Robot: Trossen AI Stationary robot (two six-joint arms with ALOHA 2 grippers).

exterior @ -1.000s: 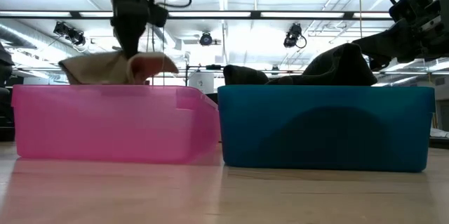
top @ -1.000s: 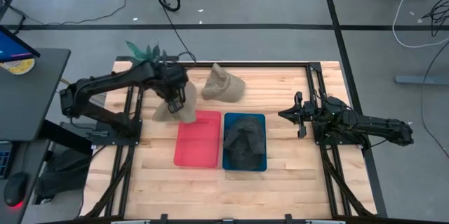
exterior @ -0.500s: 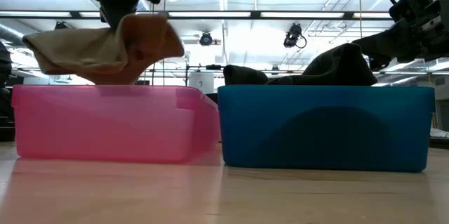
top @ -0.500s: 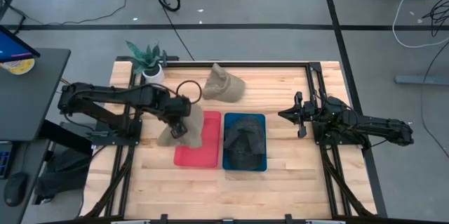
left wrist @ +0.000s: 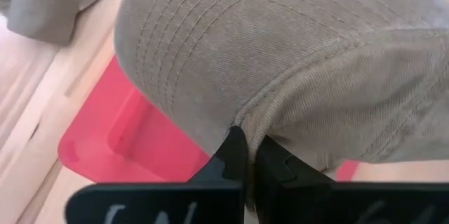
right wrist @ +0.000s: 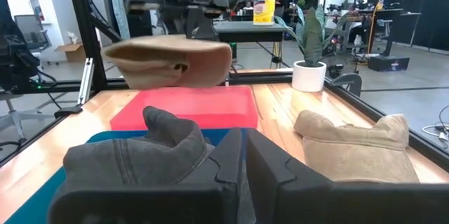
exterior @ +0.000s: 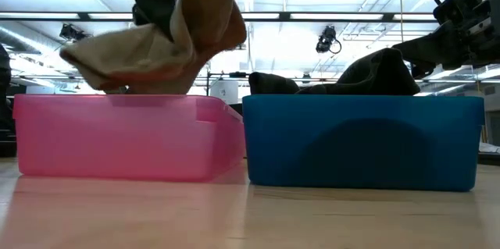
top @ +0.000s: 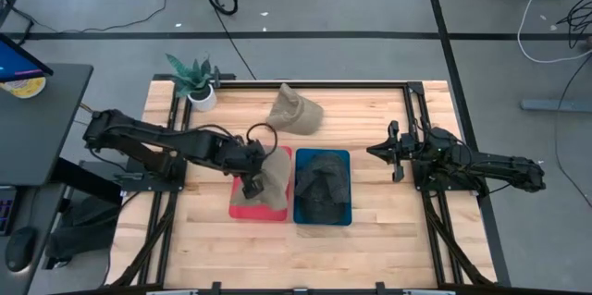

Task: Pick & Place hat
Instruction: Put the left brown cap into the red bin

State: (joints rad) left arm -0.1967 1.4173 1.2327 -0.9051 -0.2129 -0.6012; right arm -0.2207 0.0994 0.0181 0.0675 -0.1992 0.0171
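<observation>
A tan hat [top: 268,182] hangs from my left gripper [top: 252,180], which is shut on it above the red bin [top: 281,153]. In the low view the hat [exterior: 156,46] hovers at about the height of the pink bin's rim [exterior: 117,99]. A second tan hat [top: 294,110] rests on the table near its far edge. A dark hat [top: 320,184] fills the blue bin [top: 342,155]. My right gripper [top: 383,151] waits shut at the table's right, touching nothing. My left gripper pinches the tan hat between its two fingers [left wrist: 236,155] at the stitched seam [left wrist: 254,109] where brim and crown meet. The fingers come from above, slanting from the table's left. The hat is lifted clear and hangs bunched below the gripper over the red bin [left wrist: 133,136].
The blue bin [exterior: 359,140] stands right against the red bin's right side. A potted plant [top: 194,80] stands at the far left corner. A black frame runs along the table's far and right edges. Bare wood lies near the front edge.
My left gripper has carried the tan hat from beyond the red bin's far left corner toward the near edge and the right, until it is over the bin. It stayed shut on the hat, which stayed lifted. My right arm kept still.
</observation>
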